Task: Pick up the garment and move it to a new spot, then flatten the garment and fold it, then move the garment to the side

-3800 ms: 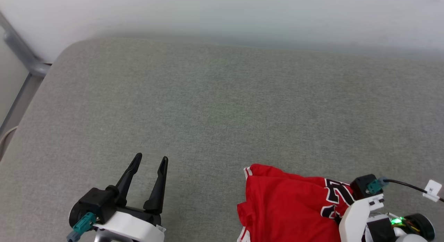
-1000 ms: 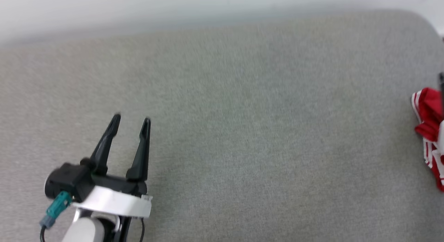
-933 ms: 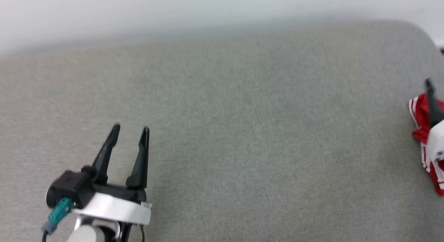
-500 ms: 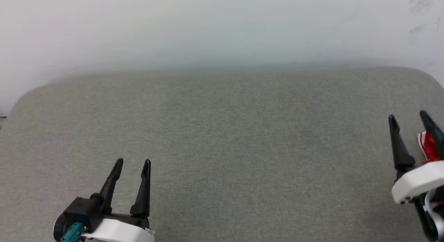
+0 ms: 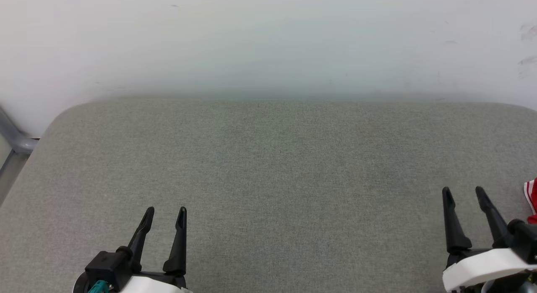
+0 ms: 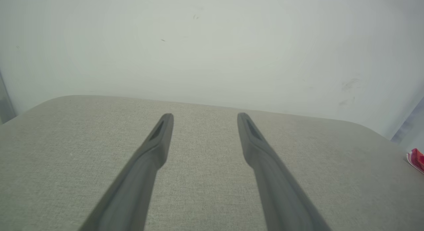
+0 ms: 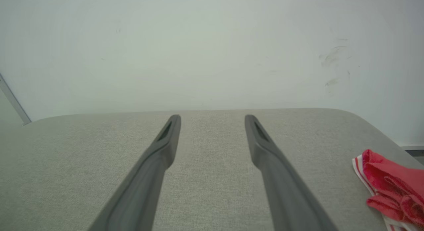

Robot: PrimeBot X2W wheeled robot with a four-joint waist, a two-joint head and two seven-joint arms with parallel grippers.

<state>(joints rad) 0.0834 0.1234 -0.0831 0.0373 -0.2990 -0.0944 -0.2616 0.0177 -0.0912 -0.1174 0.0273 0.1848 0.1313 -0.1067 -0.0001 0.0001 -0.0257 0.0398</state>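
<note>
A pale wall [image 5: 268, 41] stands behind the grey fabric worktop [image 5: 293, 167]. My left claw [image 5: 166, 210] and my right claw [image 5: 462, 189] sit at its near edge, both spread wide and empty. The red garment [image 7: 391, 184] lies bunched at the worktop's right end, near my right claw but apart from it.

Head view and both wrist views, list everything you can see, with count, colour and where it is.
garment: one, red with white striped trim, bunched at the right edge of the padded surface, to the right of the right gripper
padded surface: one, grey fabric, rounded corners, across the middle and foreground
wall: one, white with faint scuffs, behind the surface
metal bar: one, grey, at the far left past the surface's corner
left gripper: one, dark fingers apart, nothing held, lower left above the surface
right gripper: one, dark fingers apart, nothing held, lower right, near the garment but apart from it
</note>
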